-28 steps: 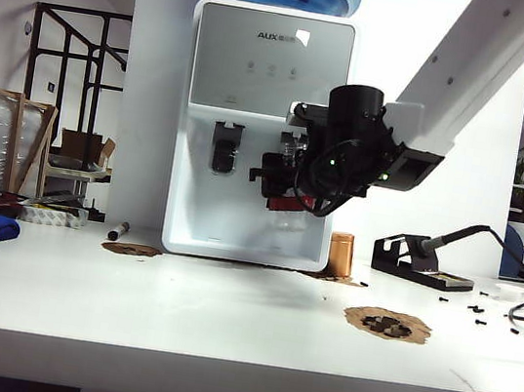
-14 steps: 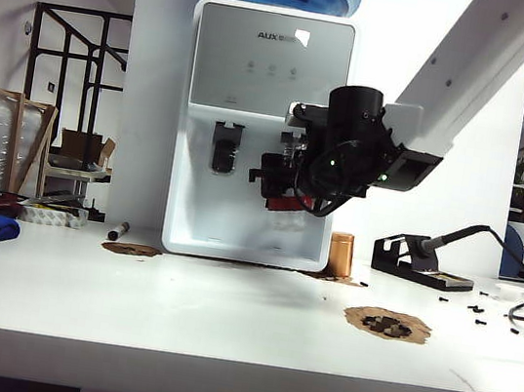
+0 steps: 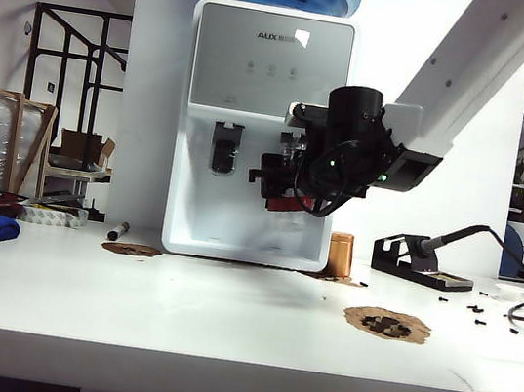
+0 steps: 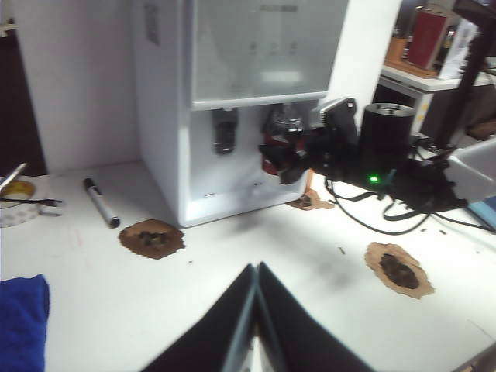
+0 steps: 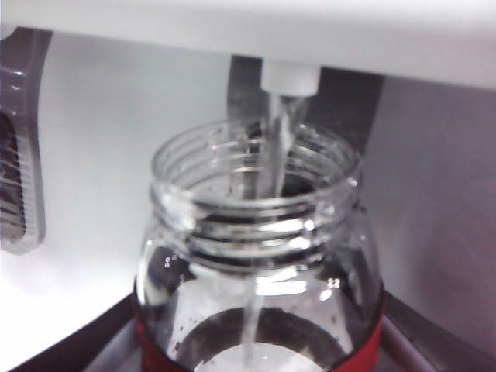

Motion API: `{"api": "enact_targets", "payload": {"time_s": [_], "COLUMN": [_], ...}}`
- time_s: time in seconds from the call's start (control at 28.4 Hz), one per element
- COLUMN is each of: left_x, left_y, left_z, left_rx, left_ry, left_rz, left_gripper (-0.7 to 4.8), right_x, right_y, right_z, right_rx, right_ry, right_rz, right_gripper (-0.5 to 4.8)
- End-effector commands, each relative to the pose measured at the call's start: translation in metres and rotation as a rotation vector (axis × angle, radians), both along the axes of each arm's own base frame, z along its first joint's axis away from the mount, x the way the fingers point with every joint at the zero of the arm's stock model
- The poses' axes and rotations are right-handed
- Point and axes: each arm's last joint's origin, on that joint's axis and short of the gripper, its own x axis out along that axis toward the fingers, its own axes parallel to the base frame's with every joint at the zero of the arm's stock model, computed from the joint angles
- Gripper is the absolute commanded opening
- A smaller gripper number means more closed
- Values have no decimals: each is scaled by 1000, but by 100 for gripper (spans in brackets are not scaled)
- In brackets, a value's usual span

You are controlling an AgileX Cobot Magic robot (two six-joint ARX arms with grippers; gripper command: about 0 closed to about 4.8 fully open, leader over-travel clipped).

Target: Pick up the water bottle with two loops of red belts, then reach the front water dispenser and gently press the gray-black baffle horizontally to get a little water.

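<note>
Nothing moved: right tool [image 3: 279, 184] holds water bottle [image 5: 256, 263] under tap [image 5: 288, 79].

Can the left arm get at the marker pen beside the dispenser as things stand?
Probably yes: the marker pen lies in the open on the table, nothing between it and the shut left gripper; the right gripper is busy at the dispenser.

Water bottle [image 5: 256, 263] tight under water dispenser [image 3: 263, 58] tap; open table [image 3: 224, 319] in front.
</note>
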Motion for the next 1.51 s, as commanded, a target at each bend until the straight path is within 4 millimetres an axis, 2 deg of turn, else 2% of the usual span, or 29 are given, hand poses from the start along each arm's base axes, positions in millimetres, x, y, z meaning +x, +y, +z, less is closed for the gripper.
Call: {"api": "enact_targets", "payload": {"time_s": [0.04, 0.28, 0.63, 1.02, 1.2, 1.3, 1.51], "left_x": [0, 0, -2, -3, -4, -6, -11], "left_y": [0, -1, -1, -1, -1, -1, -1], "left_z": [2, 2, 3, 3, 4, 4, 4], "left_rx": [-4, -9, -8, -8, -7, -7, -5], "left_ry": [-7, -7, -17, -19, -24, -30, -32], "left_rz": [-10, -31, -31, -31, -31, -31, -20], "left_gripper": [-4, -4, -4, -4, -4, -4, -4], "right_x": [2, 0, -4, -15, -31, -56, -93], "right_y": [-3, 0, 0, 11, 5, -5, -17], "right_z": [10, 13, 29, 27, 22, 20, 13], "right_rx": [18, 18, 10, 17, 35, 104, 210], "right_ry": [-50, -51, -29, 60, 50, -42, -71], "right_rz": [-28, -22, -14, 26, 29, 64, 202], "right_gripper": [-2, -2, -2, -2, -2, -2, -2]}}
